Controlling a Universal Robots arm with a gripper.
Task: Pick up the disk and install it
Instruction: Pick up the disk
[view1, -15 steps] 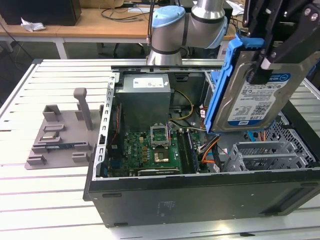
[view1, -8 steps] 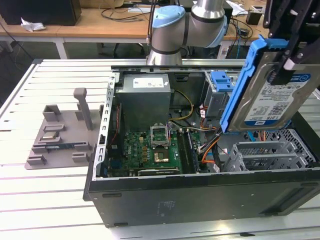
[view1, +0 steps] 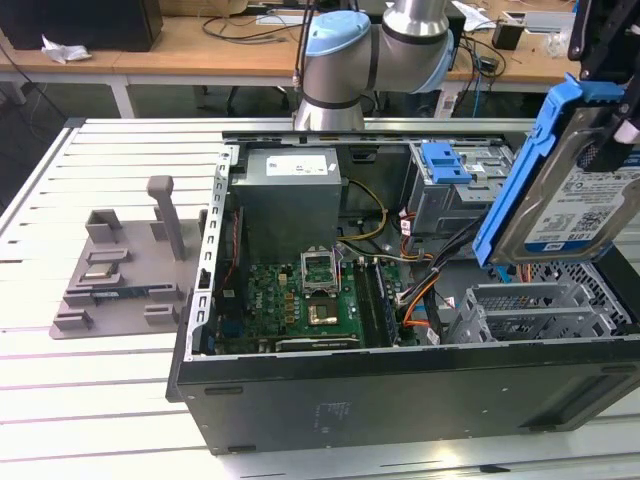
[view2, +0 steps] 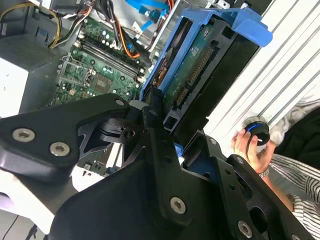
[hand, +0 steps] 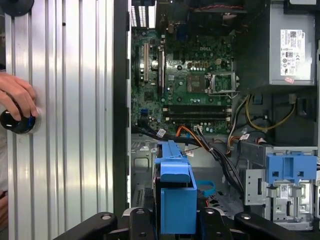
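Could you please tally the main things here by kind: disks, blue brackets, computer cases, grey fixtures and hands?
Disk: 1, clamped in the gripper
Blue bracket: 1
Computer case: 1
Grey fixture: 1
Hand: 1
Total: 5

the disk (view1: 572, 205) hangs tilted above the open computer case (view1: 400, 400), at the exterior view's right

arm (view1: 345, 70): silver-grey cylindrical joints, light-blue round end caps | gripper (view2: 172, 127): matte black flat plates, rounded links, silver screw heads
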